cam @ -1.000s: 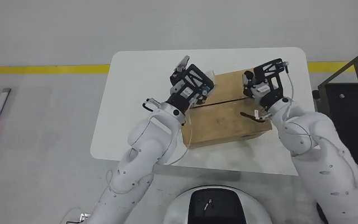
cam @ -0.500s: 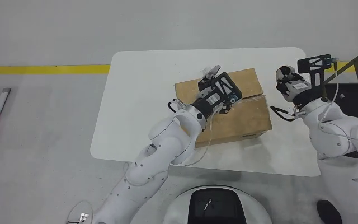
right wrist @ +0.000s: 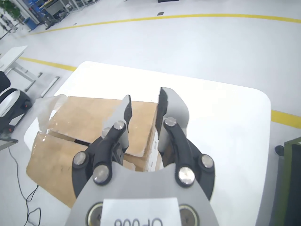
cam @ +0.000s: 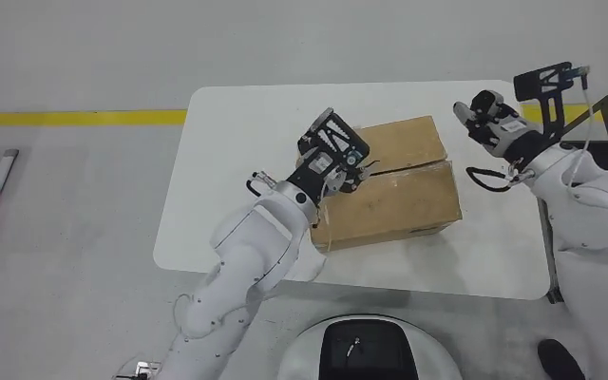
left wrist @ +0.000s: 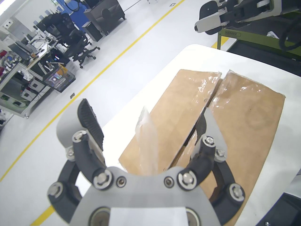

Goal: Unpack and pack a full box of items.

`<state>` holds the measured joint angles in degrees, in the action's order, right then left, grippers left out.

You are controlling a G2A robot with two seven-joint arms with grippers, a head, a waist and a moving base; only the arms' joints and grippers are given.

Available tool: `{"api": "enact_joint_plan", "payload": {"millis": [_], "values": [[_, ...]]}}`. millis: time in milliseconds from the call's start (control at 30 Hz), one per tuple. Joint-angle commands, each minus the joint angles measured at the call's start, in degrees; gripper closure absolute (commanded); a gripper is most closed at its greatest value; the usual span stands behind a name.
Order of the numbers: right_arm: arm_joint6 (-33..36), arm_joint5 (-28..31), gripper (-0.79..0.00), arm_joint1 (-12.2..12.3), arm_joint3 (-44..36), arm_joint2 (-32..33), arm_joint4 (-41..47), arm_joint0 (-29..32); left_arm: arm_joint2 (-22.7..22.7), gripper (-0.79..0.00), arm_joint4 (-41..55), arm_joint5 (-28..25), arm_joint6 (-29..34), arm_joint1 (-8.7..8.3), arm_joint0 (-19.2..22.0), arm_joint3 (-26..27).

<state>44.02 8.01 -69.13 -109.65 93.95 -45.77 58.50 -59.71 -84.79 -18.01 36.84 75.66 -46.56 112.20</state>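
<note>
A brown cardboard box (cam: 399,195) lies on the white table (cam: 237,171), its two top flaps (left wrist: 178,109) covered in clear tape and split along the middle seam. A loose strip of clear tape (left wrist: 145,128) stands up at the box's left end. My left gripper (cam: 342,144) hovers over that end, open wide (left wrist: 148,123), with one finger (left wrist: 208,124) at the seam edge. My right gripper (cam: 478,107) hangs off the box's right end above the table corner, open (right wrist: 147,105) with nothing between its fingers. The box (right wrist: 94,118) lies beyond it.
A green metal rack (left wrist: 247,36) stands just past the table's right edge, close behind the right arm. Bare tabletop lies left of the box and along the front edge. A yellow line (cam: 95,117) marks the floor behind the table.
The right gripper has left the box's right end and moved out to the right and farther back. The left gripper swung right over the box, then came back to its left end.
</note>
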Motion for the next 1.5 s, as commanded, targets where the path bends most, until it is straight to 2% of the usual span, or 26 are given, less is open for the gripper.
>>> {"api": "enact_joint_plan", "payload": {"millis": [0, 133, 267, 433, 600, 833, 1000, 1067, 1167, 1367, 1467], "values": [[3.2, 1.5, -0.767, 0.3, 0.4, 0.1, 1.3, -2.0, -2.3, -0.785, 1.3, -0.6, 1.8, -0.36, -2.0, 2.0], [11.3, 3.0, -0.785, 0.8, 2.2, -0.9, 5.7, -6.8, -7.5, -0.785, 9.2, 0.9, 6.6, -0.84, -6.9, 4.8], [18.8, 2.4, -0.785, 1.3, 4.4, -3.0, 8.4, -11.9, -11.0, -0.785, 10.6, -0.9, 9.9, -1.58, -11.1, 6.1], [27.8, 3.9, -0.785, 1.5, 6.4, -8.8, 11.2, -19.5, -13.5, -0.785, 12.2, -1.8, 11.3, -2.15, -14.7, 7.2], [28.6, 4.8, -0.785, 1.4, 8.5, -14.7, 8.4, -25.0, -14.6, -0.785, 12.8, -1.0, 12.4, -2.37, -15.2, 6.7], [28.6, 4.8, -0.785, 1.4, 8.5, -14.7, 8.4, -25.0, -16.3, -0.785, 12.9, 0.2, 14.5, -2.74, -15.3, 6.4], [27.8, 6.1, -0.785, 1.6, 7.7, -15.3, 7.0, -24.4, -18.4, -0.785, 12.0, 3.8, 16.6, -3.0, -16.5, 6.8], [28.1, 7.3, -0.785, 1.8, 7.2, -16.7, 4.9, -25.9, -19.3, -0.785, 11.0, 5.2, 17.7, -3.13, -16.9, 6.6], [29.3, 9.0, -0.785, 1.6, 8.7, -20.3, 4.4, -30.0, -20.4, -0.785, 9.3, 7.1, 19.1, -3.29, -17.2, 6.4], [34.1, 17.9, -0.785, 0.3, 16.9, -31.0, 6.7, -42.9, -21.4, -0.785, 8.9, 9.2, 20.3, -3.38, -17.6, 6.1], [32.9, 19.4, -0.785, -0.3, 20.7, -39.9, 6.8, -49.5, -21.4, -0.785, 8.9, 9.2, 20.3, -3.38, -17.6, 6.1]]}}
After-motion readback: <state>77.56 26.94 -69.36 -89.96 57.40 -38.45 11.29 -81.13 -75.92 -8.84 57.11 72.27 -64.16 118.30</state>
